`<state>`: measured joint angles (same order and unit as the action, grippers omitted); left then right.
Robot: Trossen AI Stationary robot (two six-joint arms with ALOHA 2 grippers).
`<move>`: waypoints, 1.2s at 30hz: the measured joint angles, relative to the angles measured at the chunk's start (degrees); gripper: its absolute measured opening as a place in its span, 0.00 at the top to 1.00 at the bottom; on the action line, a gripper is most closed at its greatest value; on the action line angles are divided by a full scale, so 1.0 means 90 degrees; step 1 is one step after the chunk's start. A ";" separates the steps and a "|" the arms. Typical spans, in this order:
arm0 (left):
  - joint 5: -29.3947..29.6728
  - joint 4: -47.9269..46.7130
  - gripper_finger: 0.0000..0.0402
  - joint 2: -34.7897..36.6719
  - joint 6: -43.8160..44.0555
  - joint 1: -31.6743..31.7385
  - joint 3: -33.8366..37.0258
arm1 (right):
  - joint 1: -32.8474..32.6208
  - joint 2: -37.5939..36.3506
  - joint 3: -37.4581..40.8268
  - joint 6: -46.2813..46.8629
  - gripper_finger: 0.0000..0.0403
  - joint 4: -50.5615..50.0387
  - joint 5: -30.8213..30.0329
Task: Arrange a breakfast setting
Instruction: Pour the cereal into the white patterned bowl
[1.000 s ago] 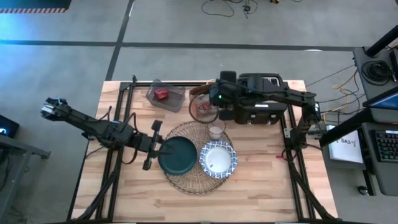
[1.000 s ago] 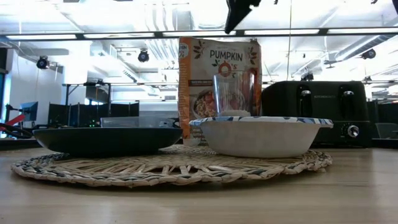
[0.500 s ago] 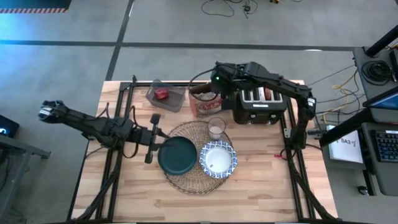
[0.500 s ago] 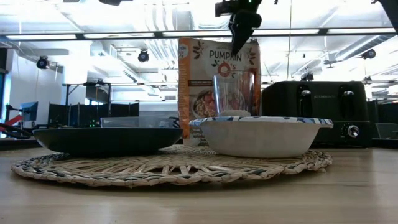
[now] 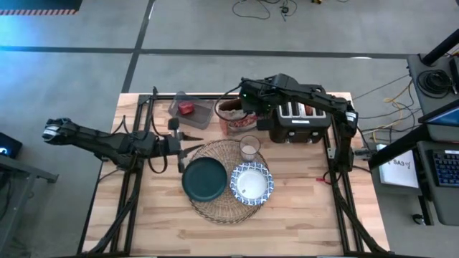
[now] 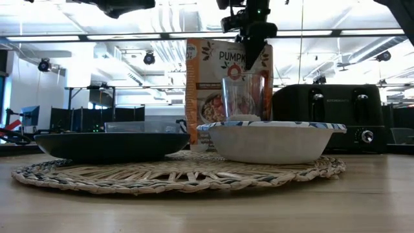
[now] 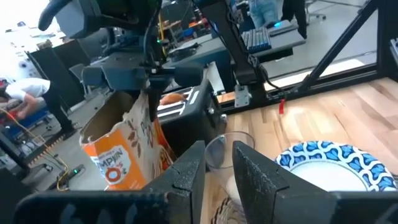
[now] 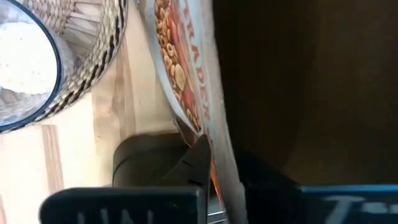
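Note:
A round woven placemat carries a dark teal plate, a blue-and-white bowl and a clear glass. Behind the glass stands an opened orange cereal bag. My right gripper reaches down from above and is shut on the bag's top. My left gripper hovers beside the mat's far left edge, clear of the plate. Its fingers stand slightly apart with nothing between them. My right gripper pinches the cereal bag's open top edge, and the bag's wall runs between its two fingers. The fingers come from above, pointing down. The bag stands upright on the table, with its top rim right below the gripper.
A black toaster stands right of the bag at the far edge. A clear container holding something red sits at the far left. Bare wood lies along the near edge and on both sides of the mat.
My right gripper has come down onto the bag's top edge. My left gripper has drawn away from the plate's left rim toward the far edge. Plate, bowl and glass have stayed put.

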<state>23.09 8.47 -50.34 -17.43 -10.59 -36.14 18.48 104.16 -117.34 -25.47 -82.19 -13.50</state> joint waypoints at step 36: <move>0.2403 0.0015 0.47 -0.1410 0.0564 0.0012 -0.0295 | -0.0007 -0.0192 -0.0568 0.0755 0.98 -0.0500 0.0341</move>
<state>44.72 8.60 -63.03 -12.35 -10.48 -38.80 18.41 102.43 -122.45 -18.67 -86.70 -10.43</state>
